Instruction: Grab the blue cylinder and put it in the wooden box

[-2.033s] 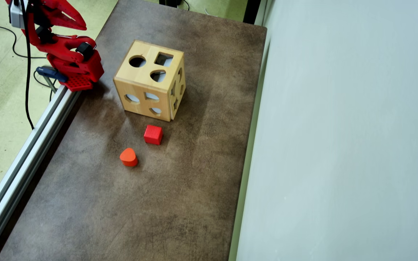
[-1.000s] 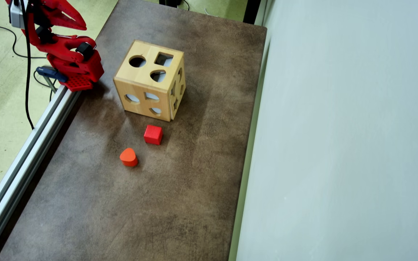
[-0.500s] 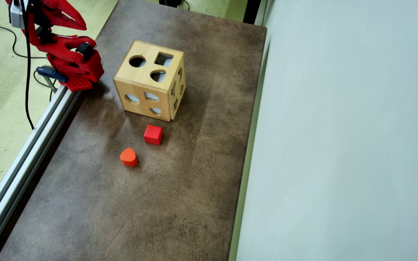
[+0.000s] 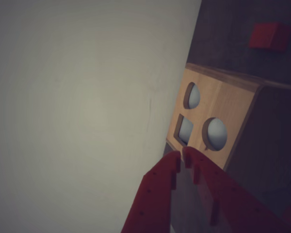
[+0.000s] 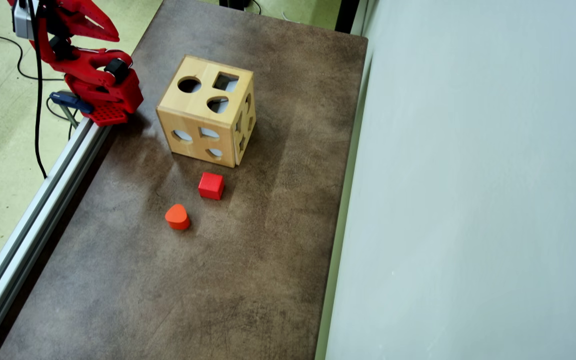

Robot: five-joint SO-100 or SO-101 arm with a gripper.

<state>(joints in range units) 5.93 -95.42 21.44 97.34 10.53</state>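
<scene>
The gripper is empty, its red fingertips nearly touching. Just beyond the tips in the wrist view stands the wooden box. The blue cylinder shows in neither view. Past the box lie the red cube and the orange-red block.

In the overhead view, the wooden box stands on the table toward its far end. The cube lies just below the box, apart from it, and the rounded block lies below and left of the cube (nearer the table's left rail). The wall runs along the table's right edge.
</scene>
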